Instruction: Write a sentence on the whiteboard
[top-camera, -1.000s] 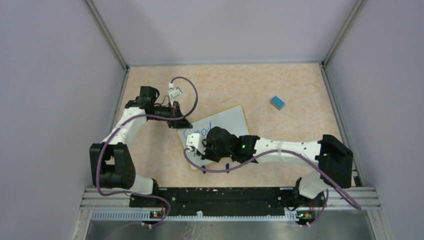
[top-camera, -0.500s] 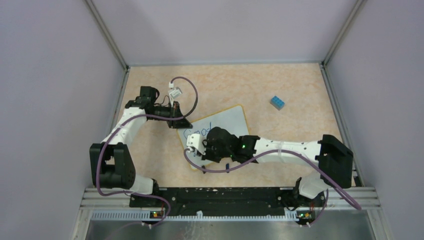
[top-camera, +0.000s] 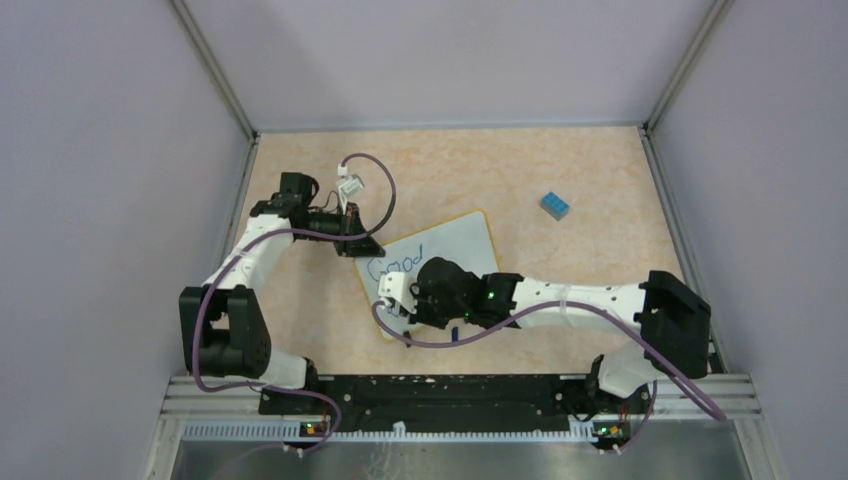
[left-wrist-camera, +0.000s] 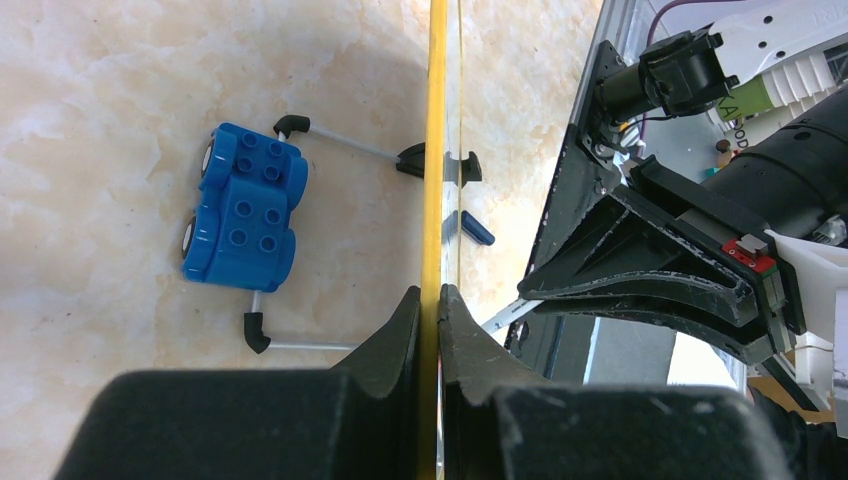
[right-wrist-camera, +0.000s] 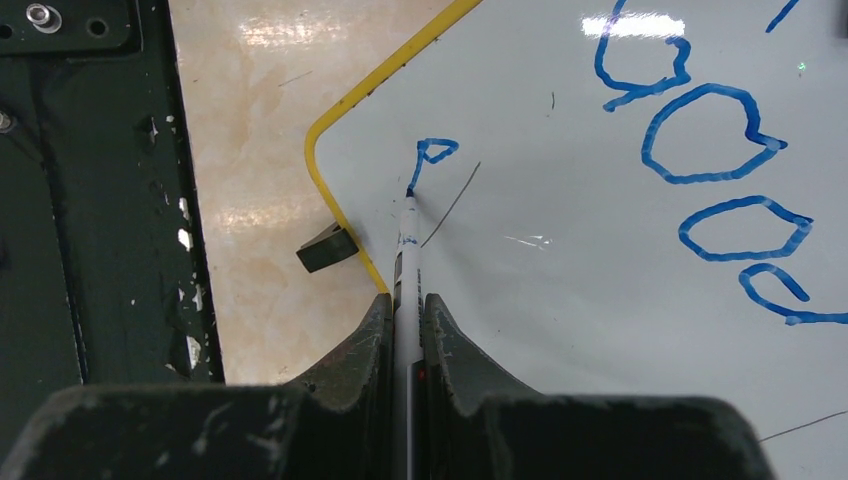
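Note:
The whiteboard (top-camera: 455, 240) lies tilted at the table's middle, white with a yellow rim. My left gripper (top-camera: 358, 245) is shut on its far left edge; the left wrist view shows the rim (left-wrist-camera: 437, 150) edge-on between the jaws of that gripper (left-wrist-camera: 430, 300). My right gripper (top-camera: 392, 300) is shut on a white marker (right-wrist-camera: 407, 240), and the wrist view shows the gripper (right-wrist-camera: 406, 300) low over the board (right-wrist-camera: 600, 300). The marker's tip touches the board just below a small blue stroke (right-wrist-camera: 436, 150) near the corner. The blue lettering "Good" (right-wrist-camera: 710, 130) is above it.
A small blue block (top-camera: 556, 206) sits on the table at the back right, and also shows in the left wrist view (left-wrist-camera: 243, 220). A black clip foot (right-wrist-camera: 327, 247) juts from the board's rim. A black rail (top-camera: 430, 390) runs along the near edge. Grey walls enclose the table.
My right gripper with the marker has shifted slightly toward the near edge and right. The left gripper and the board have not moved.

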